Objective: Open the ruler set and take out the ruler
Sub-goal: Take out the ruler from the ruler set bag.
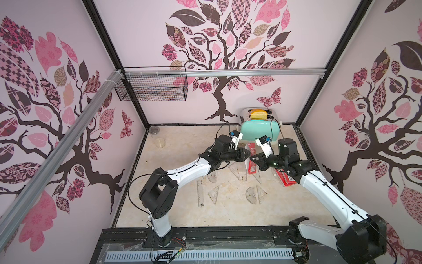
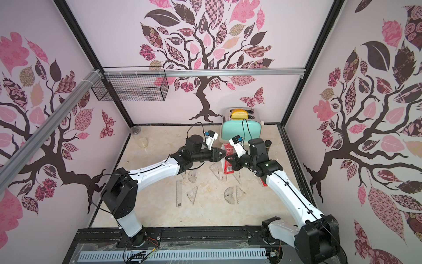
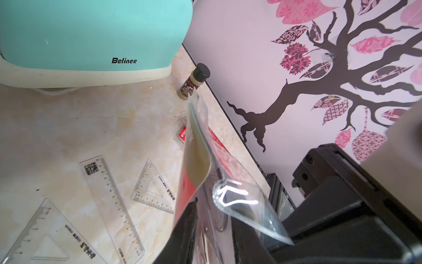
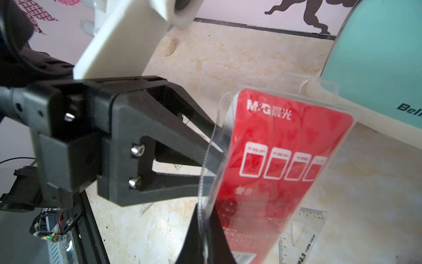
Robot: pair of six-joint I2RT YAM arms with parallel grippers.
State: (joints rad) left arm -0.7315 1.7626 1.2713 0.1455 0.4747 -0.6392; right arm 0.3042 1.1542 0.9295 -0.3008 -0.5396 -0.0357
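Hold firm with the right gripper (image 4: 205, 224), clamped on the edge of the red ruler set (image 4: 285, 148), aloft just before the teal toaster (image 4: 376, 57). Close the parted jaws of the left gripper (image 4: 217, 163) on the clear flap (image 3: 239, 182) alone, then peel away gently.

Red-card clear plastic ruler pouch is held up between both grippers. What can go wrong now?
1. The right gripper pinches just one edge of the clear plastic pouch; a tug may slip it free.
2. The left gripper has its jaws apart around thin film; closing may catch the red card too.
3. Below lie clear loose rulers; a dropped ruler could mix in.
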